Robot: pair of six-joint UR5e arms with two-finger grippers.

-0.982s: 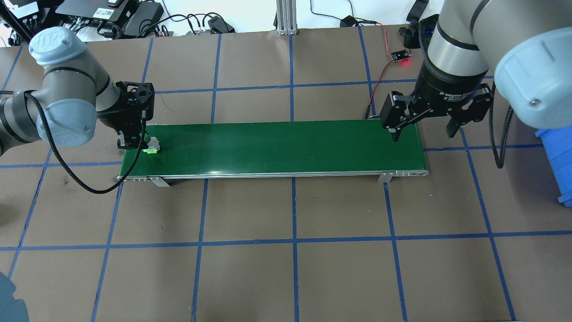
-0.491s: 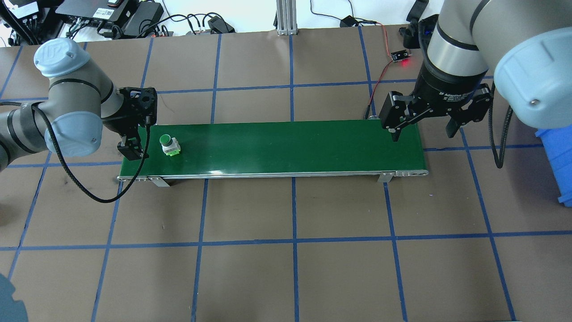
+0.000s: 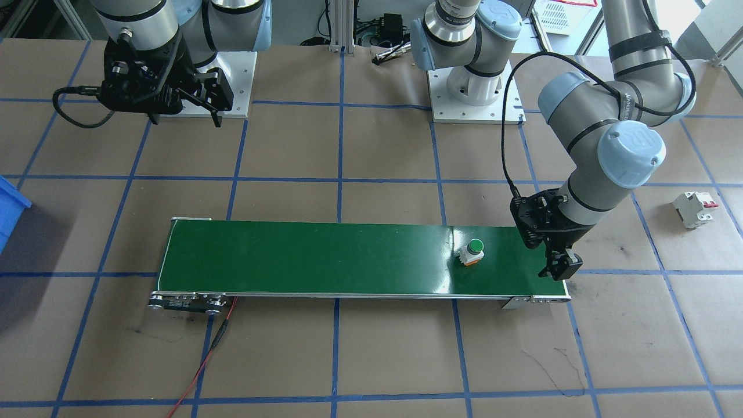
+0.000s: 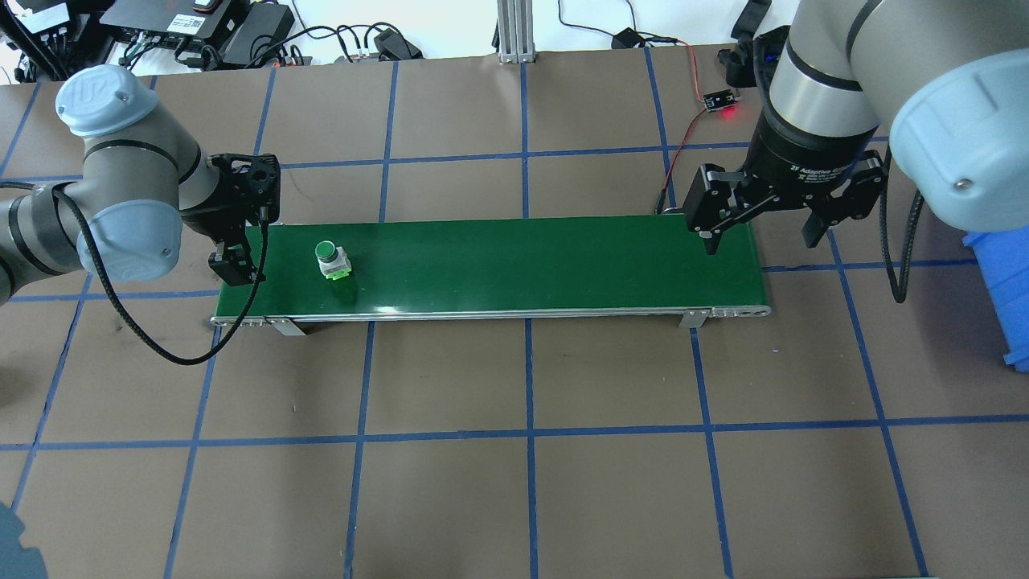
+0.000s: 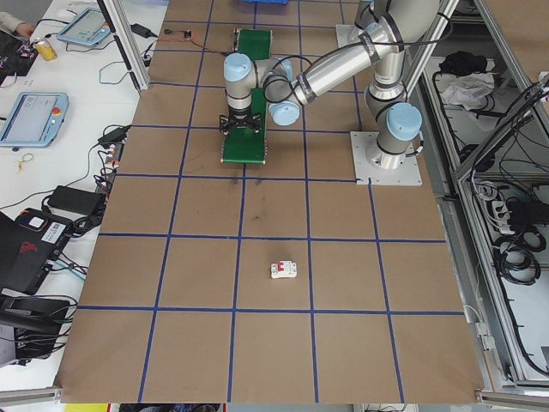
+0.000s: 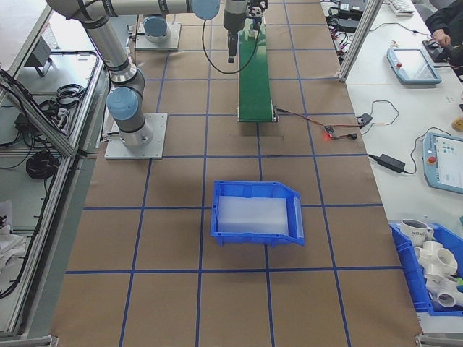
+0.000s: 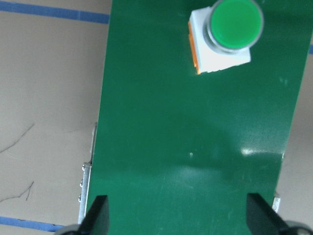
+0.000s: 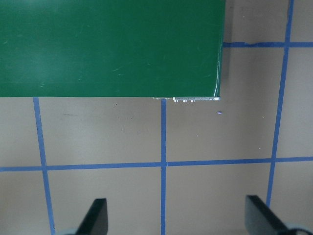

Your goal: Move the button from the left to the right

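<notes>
On the belt [image 4: 514, 265], toward its left end, the button [image 4: 331, 259] stood upright, green cap up, orange base down, free of any grip. Left tool [image 4: 233, 261] hung at the belt's left end just beside the button, fingers spread wide and empty; its wrist view showed both fingertips [image 7: 99, 215] at the frame bottom with bare belt between them and the button [image 7: 222, 39] well ahead. Right tool [image 4: 760, 225] hovered over the belt's right end, also spread wide, holding nothing; its wrist view showed only the belt corner and brown counter [image 8: 161, 147] with blue tape lines. In the front view the button [image 3: 471, 252] sat near mid-width of the belt, slightly rotated to its edges. A breaker [image 3: 693, 209] lay off on the counter, well apart, not part of this. A blue bin [image 6: 257, 210] sat beyond the right end. Judged: placing on the belt looked done, and the button had nearly the whole belt length to cover before reaching the right side. Risks from here: the button is narrow and tall for its base, so a jerk of the belt could tip it; being rotated, it could reach the right tool at an angle and be pinched on corners, then slip; if the right tool closed late or sat too high, the button could ride off the belt end onto the counter; the left tool, close by, could clip it if it swung across.
</notes>
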